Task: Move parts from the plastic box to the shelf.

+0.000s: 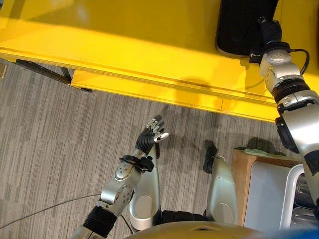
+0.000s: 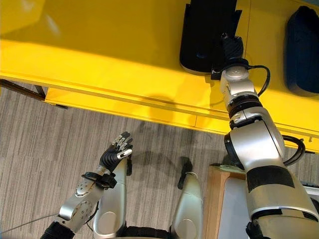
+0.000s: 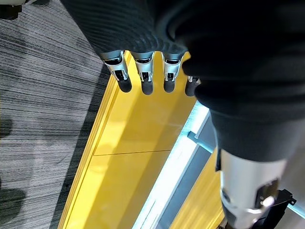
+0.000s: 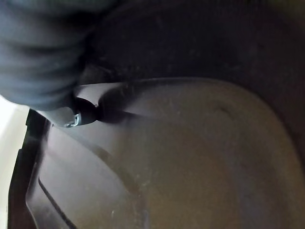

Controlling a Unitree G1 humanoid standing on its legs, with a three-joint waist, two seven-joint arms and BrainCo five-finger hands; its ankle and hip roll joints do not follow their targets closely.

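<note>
Left eye view: yellow shelf (image 1: 124,55) across 10 to 2 o'clock. Black part (image 1: 244,25) lying on it at 1 o'clock. Right hand (image 1: 269,31) reaching up from 3 o'clock, resting on the part's near right corner; fingers hidden against the black surface, grip impossible to tell. Left hand (image 1: 152,133) near centre, over grey carpet (image 1: 50,149), fingers straight and relaxed, holding nothing. Wooden stand (image 1: 241,172) with a white plastic box (image 1: 266,194) at 4 to 5 o'clock; contents not readable here.

Right eye view: same black part (image 2: 207,35) at 12 o'clock, right hand (image 2: 232,47) on its near edge. Second black part (image 2: 301,50) already on the shelf at 2 o'clock, apart from the first.

Left wrist view: left hand fingers (image 3: 145,78) extended in a row, empty, shelf edge (image 3: 128,143) beyond them.

Right wrist view: dark moulded surface of the part (image 4: 190,157) very close, right hand cover (image 4: 43,57) at 10 o'clock; finger state not visible.

Judgement: at least one part delivered, another on the shelf under the right hand, likely mid-placement. Remaining: let go, pull back, return to the box for any further parts.
</note>
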